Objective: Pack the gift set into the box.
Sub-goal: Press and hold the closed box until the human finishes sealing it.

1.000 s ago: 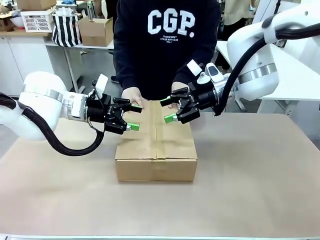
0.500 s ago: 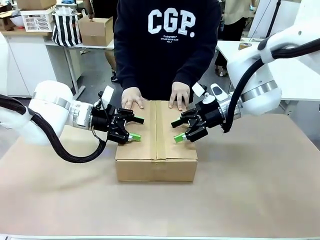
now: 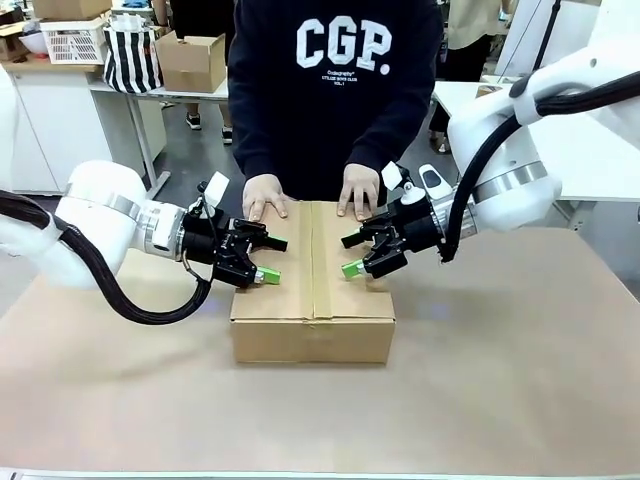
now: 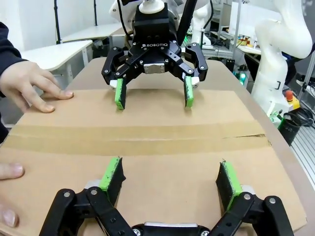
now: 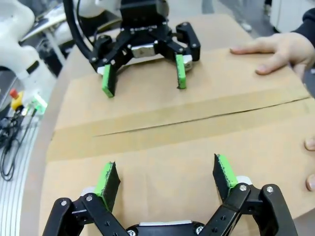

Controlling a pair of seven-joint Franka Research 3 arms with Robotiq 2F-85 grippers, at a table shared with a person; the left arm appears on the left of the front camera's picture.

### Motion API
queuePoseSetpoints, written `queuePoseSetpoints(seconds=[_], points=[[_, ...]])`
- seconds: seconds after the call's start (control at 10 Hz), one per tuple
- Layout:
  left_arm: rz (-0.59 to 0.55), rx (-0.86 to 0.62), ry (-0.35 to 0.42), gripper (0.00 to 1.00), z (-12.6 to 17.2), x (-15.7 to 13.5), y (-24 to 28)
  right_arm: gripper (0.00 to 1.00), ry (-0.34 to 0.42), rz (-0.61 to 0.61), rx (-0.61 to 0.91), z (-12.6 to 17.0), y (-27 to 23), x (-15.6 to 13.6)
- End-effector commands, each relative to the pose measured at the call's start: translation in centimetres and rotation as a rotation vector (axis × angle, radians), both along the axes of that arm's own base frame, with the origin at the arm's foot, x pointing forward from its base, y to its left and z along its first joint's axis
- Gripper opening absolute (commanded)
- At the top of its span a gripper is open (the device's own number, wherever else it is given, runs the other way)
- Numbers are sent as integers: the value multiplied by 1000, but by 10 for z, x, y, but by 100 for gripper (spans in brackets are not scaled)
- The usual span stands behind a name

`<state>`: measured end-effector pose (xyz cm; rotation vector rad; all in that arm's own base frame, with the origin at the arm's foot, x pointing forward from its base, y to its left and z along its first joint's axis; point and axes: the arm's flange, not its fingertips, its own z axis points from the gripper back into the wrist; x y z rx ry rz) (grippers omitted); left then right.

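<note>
1. Over the last second both arms have dropped and closed in. The left gripper (image 3: 272,260) and right gripper (image 3: 350,255) now hover just above the box (image 3: 312,300), facing each other across its tape seam (image 3: 313,262). Both sets of fingers are spread wide and hold nothing.
2. The box sits mid-counter with its flaps flat and shut, and whatever is inside is hidden. The person's hands (image 3: 265,196) rest on its far edge, as before.
3. Packing looks essentially finished. The grippers seem placed to press the lid down or steady it.
4. The counter (image 3: 500,380) is a plain tan sheet. Behind it stand white tables with a striped bag (image 3: 132,58), a smaller carton (image 3: 195,62) and a white basket (image 3: 75,42).
</note>
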<state>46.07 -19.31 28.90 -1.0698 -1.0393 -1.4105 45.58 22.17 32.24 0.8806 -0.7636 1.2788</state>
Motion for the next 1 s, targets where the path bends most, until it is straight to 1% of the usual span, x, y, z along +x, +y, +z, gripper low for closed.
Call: queuePoseSetpoints(seconds=[0.0,0.9], points=[[2,-3,-35,100,-1,0,0,100,12,21,1,-2,-4,-1],[2,-3,-35,100,-1,0,0,100,12,21,1,-2,-4,-1]])
